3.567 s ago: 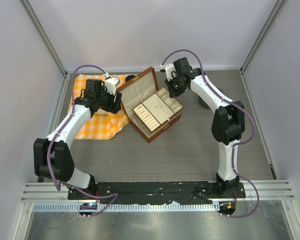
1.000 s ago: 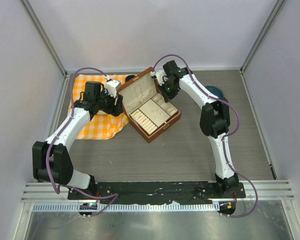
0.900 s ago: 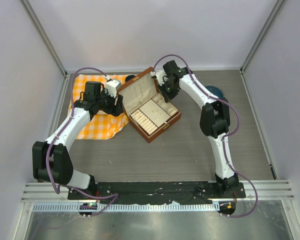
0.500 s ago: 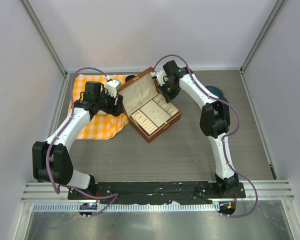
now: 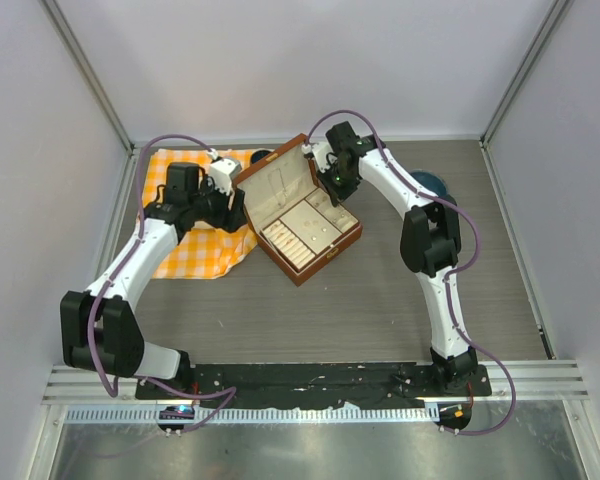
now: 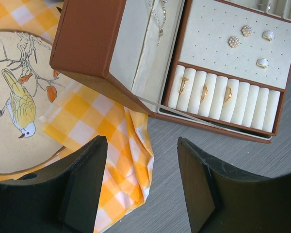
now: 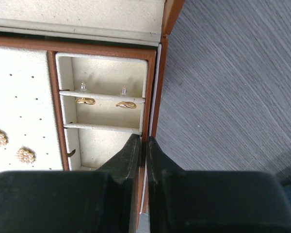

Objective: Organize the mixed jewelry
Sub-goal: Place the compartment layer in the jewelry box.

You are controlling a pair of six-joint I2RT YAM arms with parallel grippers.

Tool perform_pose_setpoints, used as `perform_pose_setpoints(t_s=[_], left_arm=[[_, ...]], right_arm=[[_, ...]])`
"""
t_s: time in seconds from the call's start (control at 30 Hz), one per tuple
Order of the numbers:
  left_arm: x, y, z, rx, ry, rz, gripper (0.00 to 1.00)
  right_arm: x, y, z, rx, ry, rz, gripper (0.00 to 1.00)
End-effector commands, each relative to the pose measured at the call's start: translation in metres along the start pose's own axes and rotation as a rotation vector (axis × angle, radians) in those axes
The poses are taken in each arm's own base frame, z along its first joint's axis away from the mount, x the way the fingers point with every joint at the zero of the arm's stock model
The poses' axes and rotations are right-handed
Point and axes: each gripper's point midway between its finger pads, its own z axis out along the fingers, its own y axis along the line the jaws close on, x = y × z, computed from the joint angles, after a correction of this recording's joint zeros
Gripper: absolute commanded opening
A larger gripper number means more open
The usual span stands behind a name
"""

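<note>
The brown jewelry box (image 5: 302,222) stands open at the table's middle back, its lid (image 6: 89,41) raised. A thin silver necklace (image 6: 158,17) hangs inside the lid. Three small gold rings (image 6: 203,92) sit in the cream ring rolls, and pearl studs (image 6: 234,41) are pinned on the pad. Two gold pieces (image 7: 125,104) hang on a bar in a side compartment. My right gripper (image 7: 145,145) is shut on the box's right wall (image 7: 153,92), one finger inside and one outside. My left gripper (image 6: 141,187) hovers open over the cloth's edge, holding nothing.
An orange checked cloth (image 6: 111,141) lies left of the box with a bird-painted plate (image 6: 19,102) on it. A dark blue bowl (image 5: 427,185) sits behind my right arm. Grey walls and metal posts enclose the table.
Since the oldest frame my right arm swung left onto the box's far right wall, and the raised inner tray came down into the box. Over the last second the left arm's elbow drifted a little.
</note>
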Motion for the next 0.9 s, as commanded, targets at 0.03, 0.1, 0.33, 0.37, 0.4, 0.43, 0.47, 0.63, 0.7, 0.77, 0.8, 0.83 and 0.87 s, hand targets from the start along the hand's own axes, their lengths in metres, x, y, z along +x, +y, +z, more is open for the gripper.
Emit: perform_pose_setpoints(t_s=[0.03,0.1,0.33,0.37,0.4,0.43,0.47,0.63,0.7,0.77,0.8,0.83,0.87], left_arm=[[-0.01,-0.004,-0.011,0.006,-0.052,0.015,0.64],[-0.008,-0.004,-0.01,0.006,-0.051,0.012,0.64],[-0.005,-0.007,-0.013,0.012,-0.047,0.013,0.64],[-0.005,-0.007,-0.014,0.01,-0.047,0.016,0.64],[-0.005,-0.007,-0.015,0.009,-0.05,0.017,0.64],[-0.006,-0.007,-0.016,0.008,-0.054,0.022,0.64],[-0.005,-0.007,-0.016,0.008,-0.051,0.019,0.64],[-0.005,-0.01,-0.023,0.005,-0.06,0.028,0.64],[-0.007,-0.011,-0.028,-0.002,-0.075,0.034,0.64],[-0.01,-0.013,-0.034,-0.009,-0.09,0.036,0.64],[-0.012,-0.013,-0.036,-0.009,-0.096,0.035,0.64],[-0.014,-0.015,-0.037,-0.006,-0.104,0.026,0.64],[-0.017,-0.015,-0.04,-0.007,-0.115,0.026,0.64]], right_arm=[[-0.003,-0.002,-0.021,0.028,-0.03,-0.007,0.13],[-0.003,-0.001,-0.019,0.026,-0.041,0.004,0.16],[-0.006,0.008,-0.013,0.015,-0.051,0.018,0.23],[-0.005,0.008,-0.012,0.016,-0.047,0.02,0.25],[-0.005,0.009,-0.012,0.016,-0.047,0.022,0.26],[-0.005,0.009,-0.012,0.019,-0.047,0.023,0.27],[-0.006,0.009,-0.014,0.021,-0.05,0.023,0.29],[-0.015,0.007,-0.03,0.048,-0.083,0.026,0.33],[-0.02,0.004,-0.044,0.073,-0.104,0.024,0.36],[-0.021,0.001,-0.053,0.095,-0.113,0.023,0.41],[-0.025,0.0,-0.063,0.105,-0.131,0.023,0.43],[-0.024,0.0,-0.067,0.11,-0.134,0.024,0.47],[-0.025,-0.002,-0.072,0.12,-0.141,0.028,0.49]])
